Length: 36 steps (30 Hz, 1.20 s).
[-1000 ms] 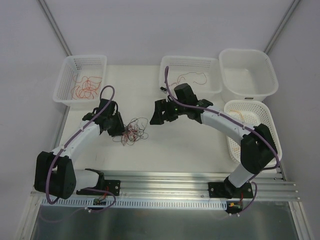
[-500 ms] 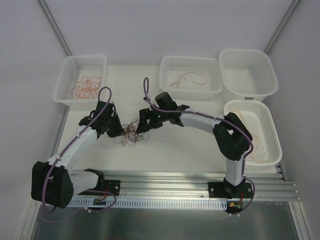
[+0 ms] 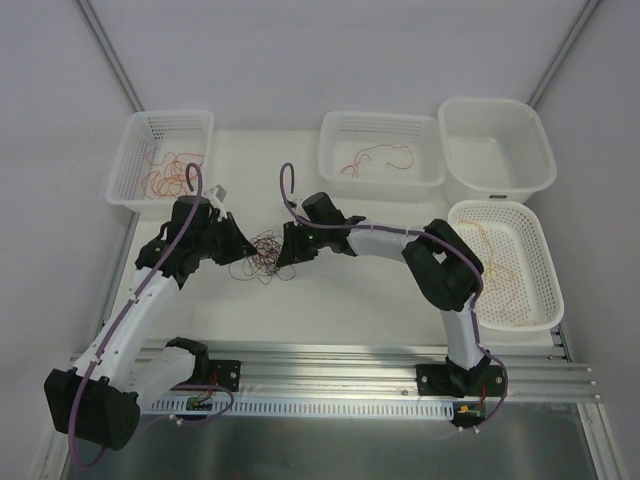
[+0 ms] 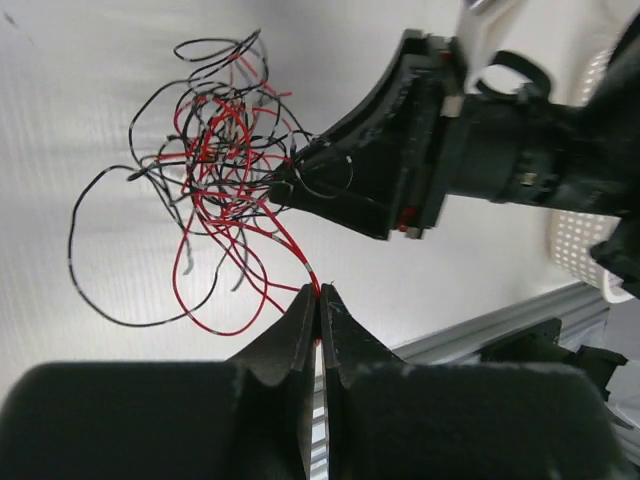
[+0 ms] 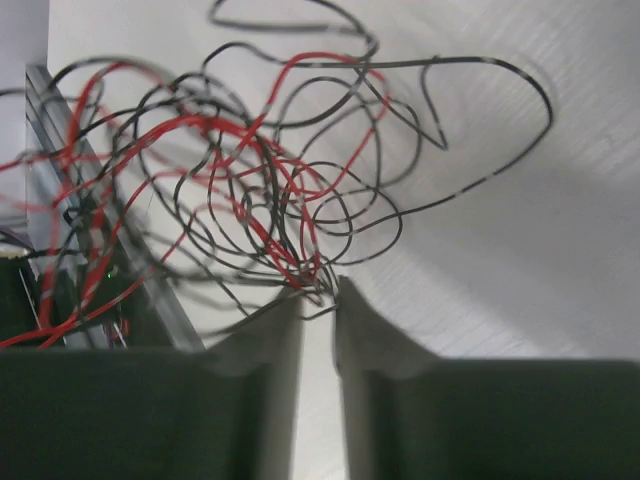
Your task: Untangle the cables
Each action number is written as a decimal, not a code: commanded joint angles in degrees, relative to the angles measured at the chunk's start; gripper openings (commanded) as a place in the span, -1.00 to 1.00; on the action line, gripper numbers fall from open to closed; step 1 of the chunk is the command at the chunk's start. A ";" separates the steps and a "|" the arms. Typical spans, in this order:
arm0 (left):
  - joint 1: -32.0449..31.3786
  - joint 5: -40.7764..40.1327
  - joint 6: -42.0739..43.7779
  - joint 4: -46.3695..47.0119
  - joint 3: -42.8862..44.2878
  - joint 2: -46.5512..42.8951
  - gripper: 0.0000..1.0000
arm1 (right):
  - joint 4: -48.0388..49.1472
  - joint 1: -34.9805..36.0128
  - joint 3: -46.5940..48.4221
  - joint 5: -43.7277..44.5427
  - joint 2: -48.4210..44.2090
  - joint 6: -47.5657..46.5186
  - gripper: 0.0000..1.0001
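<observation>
Cables (image 3: 262,255): loose knot of hair-thin curly strands, mostly red and black, loops splaying outward, black ones widest. One red strand (image 4: 288,248) leads out of the knot and sits pinched in the left gripper (image 4: 318,297). Sorted strands lie apart: orange-red bunch (image 3: 168,178) in left basket (image 3: 172,114), single red strand (image 3: 375,160) in middle basket (image 3: 380,117), tan strands (image 3: 497,272) in right basket (image 3: 547,275)

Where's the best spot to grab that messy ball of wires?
Pinch one loose loop at the edge, not the knotted middle. The big black loop sticks out alone from the wires, so come in low from that outer side, over bare table.
</observation>
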 commanded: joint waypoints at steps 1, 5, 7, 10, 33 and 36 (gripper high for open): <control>-0.31 2.41 1.27 0.34 5.50 -3.20 -1.00 | 2.60 -1.29 -2.75 2.77 -2.24 0.51 -0.68; -0.22 -0.67 1.44 -0.01 9.55 -5.31 -1.00 | 1.38 -5.94 -9.61 5.68 -8.46 -0.10 -0.99; -0.04 -2.42 1.97 -0.89 12.61 -6.02 -1.00 | 0.32 -8.14 -14.25 7.26 -10.93 -0.80 -0.99; 0.66 -8.04 3.37 -3.26 17.45 -6.11 -1.00 | -3.18 -14.28 -20.23 9.19 -16.82 -2.38 -0.99; 13.93 -40.84 16.47 -18.03 36.37 8.30 -1.00 | -40.19 -37.94 -13.50 16.13 -45.92 -15.75 -0.99; 18.58 -40.14 16.39 -18.30 36.54 9.36 -1.00 | -42.04 -39.96 -11.91 15.36 -48.20 -15.75 -0.99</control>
